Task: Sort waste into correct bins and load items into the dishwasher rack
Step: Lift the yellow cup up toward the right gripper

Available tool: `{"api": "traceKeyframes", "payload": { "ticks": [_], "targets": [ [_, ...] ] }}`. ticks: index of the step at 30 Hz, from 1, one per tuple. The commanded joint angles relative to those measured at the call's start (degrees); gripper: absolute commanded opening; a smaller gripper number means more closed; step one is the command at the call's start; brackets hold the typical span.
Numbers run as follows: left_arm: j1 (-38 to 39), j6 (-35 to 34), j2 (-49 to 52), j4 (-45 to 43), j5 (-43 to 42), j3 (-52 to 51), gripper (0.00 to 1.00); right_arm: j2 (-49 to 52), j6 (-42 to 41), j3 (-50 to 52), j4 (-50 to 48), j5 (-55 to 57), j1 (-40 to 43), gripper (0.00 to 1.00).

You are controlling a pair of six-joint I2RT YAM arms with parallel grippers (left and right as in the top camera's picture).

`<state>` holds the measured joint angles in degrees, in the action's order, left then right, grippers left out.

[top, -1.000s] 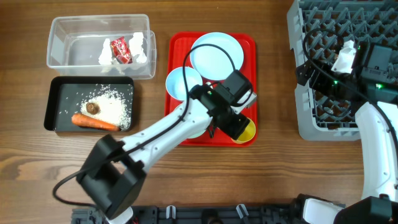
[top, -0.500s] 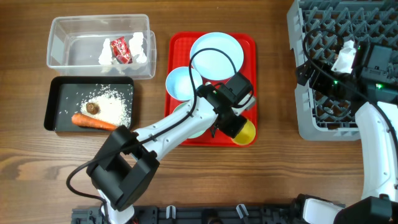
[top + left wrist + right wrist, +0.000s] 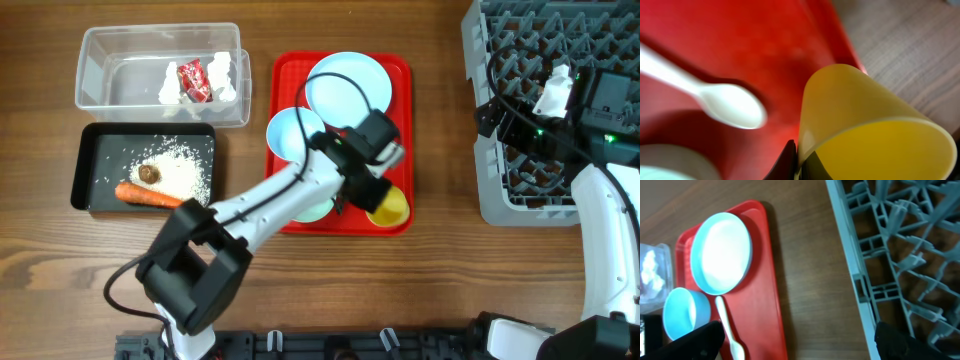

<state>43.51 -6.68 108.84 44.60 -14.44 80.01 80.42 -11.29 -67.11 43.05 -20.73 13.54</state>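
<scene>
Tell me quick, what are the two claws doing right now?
Left gripper: closed on the cup, pinching its rim.
Right gripper: open, holding nothing.

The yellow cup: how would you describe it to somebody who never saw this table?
Find the flat red tray in the table's middle. At its corner toward the robot and the grey rack is the yellow cup, its rim pinched by the left hand. Nothing else here is yellow; its neighbours are pale blue, mint or white.
</scene>
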Motion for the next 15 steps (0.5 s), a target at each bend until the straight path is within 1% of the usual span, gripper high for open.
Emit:
{"api": "traceKeyframes", "payload": {
  "ticks": [1, 2, 4, 5, 6, 7, 8, 10, 13, 15],
  "targets": [
    [-9.49, -2.80, -4.44, -1.42, -12.85, 2.82, 0.04, 0.48, 0.79, 0.00, -2.34, -5.73, -0.17, 1.00],
    [-11.32, -2.80, -5.03, -2.21, -16.59, 3.10, 0.04, 0.48, 0.76, 0.00, -2.95, -6.64, -0.17, 1.00],
    [-16.68, -2.82, -6.23, -6.03, -29.00, 3.37, 0.04, 0.48, 0.59, 0.00, -4.94, -9.70, -0.17, 1.00],
    [-18.27, -2.84, -6.45, -7.58, -33.40, 3.37, 0.04, 0.48, 0.55, 0.00, -5.73, -11.21, -0.17, 1.00],
    [-20.35, -2.84, -6.49, -9.90, -39.63, 3.37, 0.04, 0.48, 0.46, 0.00, -6.80, -13.51, -0.17, 1.00],
    [-22.62, -3.26, -6.49, -12.83, -46.86, 3.37, 0.04, 0.48, -0.50, 0.00, -8.41, -16.55, -0.17, 1.00],
    [-24.26, -4.24, -6.43, -15.26, -51.41, 3.37, 0.04, 0.48, -1.66, 0.00, -9.84, -19.10, -0.17, 1.00],
    [-26.67, -6.14, -6.36, -19.28, -56.78, 3.37, 0.04, 0.48, -2.60, 0.00, -13.33, -25.77, -0.20, 1.00],
    [-28.61, -6.27, -6.36, -22.69, -60.65, 3.37, 0.04, 0.48, -2.86, 0.00, -19.23, -35.41, -0.20, 0.99],
    [-29.09, -6.32, -6.36, -23.21, -61.20, 3.37, 0.04, 0.48, -2.89, 0.00, -22.53, -40.11, -0.20, 1.00]
  ]
}}
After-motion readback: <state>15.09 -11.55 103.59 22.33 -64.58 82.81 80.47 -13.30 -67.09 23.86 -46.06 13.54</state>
